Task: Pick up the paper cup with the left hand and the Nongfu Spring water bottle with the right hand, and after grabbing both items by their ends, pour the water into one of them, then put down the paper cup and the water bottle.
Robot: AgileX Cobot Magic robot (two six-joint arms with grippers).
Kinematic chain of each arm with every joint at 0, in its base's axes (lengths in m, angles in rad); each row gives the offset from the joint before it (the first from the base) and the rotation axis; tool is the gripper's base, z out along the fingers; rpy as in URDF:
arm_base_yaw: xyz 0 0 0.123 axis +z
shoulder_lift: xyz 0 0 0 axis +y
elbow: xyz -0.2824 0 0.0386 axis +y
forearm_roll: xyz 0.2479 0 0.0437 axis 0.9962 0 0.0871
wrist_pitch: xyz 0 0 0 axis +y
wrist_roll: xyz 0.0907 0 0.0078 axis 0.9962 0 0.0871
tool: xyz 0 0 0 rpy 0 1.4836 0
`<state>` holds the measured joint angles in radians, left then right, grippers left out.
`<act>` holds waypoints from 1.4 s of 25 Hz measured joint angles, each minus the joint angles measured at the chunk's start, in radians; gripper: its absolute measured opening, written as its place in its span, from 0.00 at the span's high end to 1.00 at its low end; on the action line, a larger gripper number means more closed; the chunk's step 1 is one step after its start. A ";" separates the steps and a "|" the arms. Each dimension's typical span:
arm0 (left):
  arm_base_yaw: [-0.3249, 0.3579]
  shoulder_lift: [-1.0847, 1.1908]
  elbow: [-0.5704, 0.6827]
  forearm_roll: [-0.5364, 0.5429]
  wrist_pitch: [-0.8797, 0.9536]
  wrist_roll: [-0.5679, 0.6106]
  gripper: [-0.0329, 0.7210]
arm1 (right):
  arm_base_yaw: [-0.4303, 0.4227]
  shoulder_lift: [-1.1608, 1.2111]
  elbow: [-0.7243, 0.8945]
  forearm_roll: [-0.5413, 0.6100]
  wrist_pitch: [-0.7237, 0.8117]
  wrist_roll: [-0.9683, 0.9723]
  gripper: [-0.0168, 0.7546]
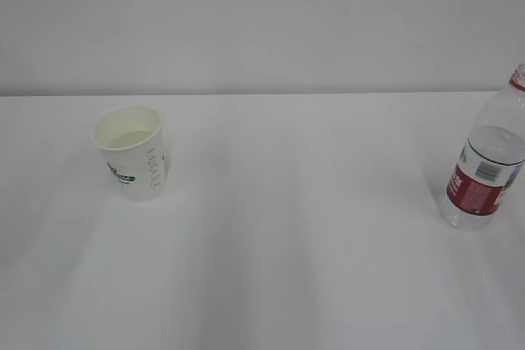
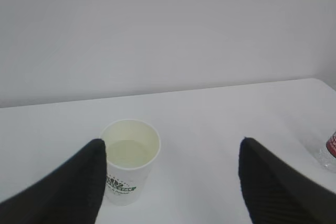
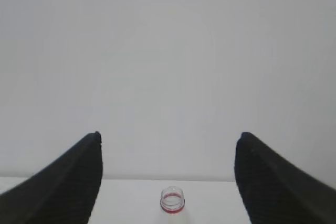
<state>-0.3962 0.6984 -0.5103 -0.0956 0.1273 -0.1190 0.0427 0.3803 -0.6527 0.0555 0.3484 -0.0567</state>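
The paper cup (image 1: 131,152) stands upright on the left of the white table, with a pale pool of water (image 1: 133,138) inside. In the left wrist view the cup (image 2: 128,161) sits just inside my left finger, free of both. My left gripper (image 2: 170,153) is open and holds nothing. The Nongfu Spring water bottle (image 1: 488,161) stands upright at the right edge of the exterior view, uncapped, partly filled. Only its open neck (image 3: 172,200) with the red ring shows between the fingers of my right gripper (image 3: 167,142), which is open and empty. Neither gripper appears in the exterior view.
The white table (image 1: 295,227) runs back to a plain pale wall. Its far edge shows in every view. Part of the bottle (image 2: 329,150) shows at the right border of the left wrist view.
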 joint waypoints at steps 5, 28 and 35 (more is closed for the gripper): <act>0.000 -0.084 -0.052 0.002 0.166 0.000 0.21 | 0.000 -0.031 -0.081 -0.056 0.157 0.000 0.21; 0.000 -0.294 -0.269 0.048 0.737 0.000 0.35 | 0.000 -0.272 -0.229 -0.082 0.717 0.000 0.21; 0.000 -0.381 -0.271 0.048 0.874 0.000 0.40 | 0.000 -0.331 -0.231 -0.084 0.861 0.000 0.21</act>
<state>-0.3962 0.3171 -0.7812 -0.0475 1.0009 -0.1190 0.0427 0.0496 -0.8838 -0.0286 1.2095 -0.0567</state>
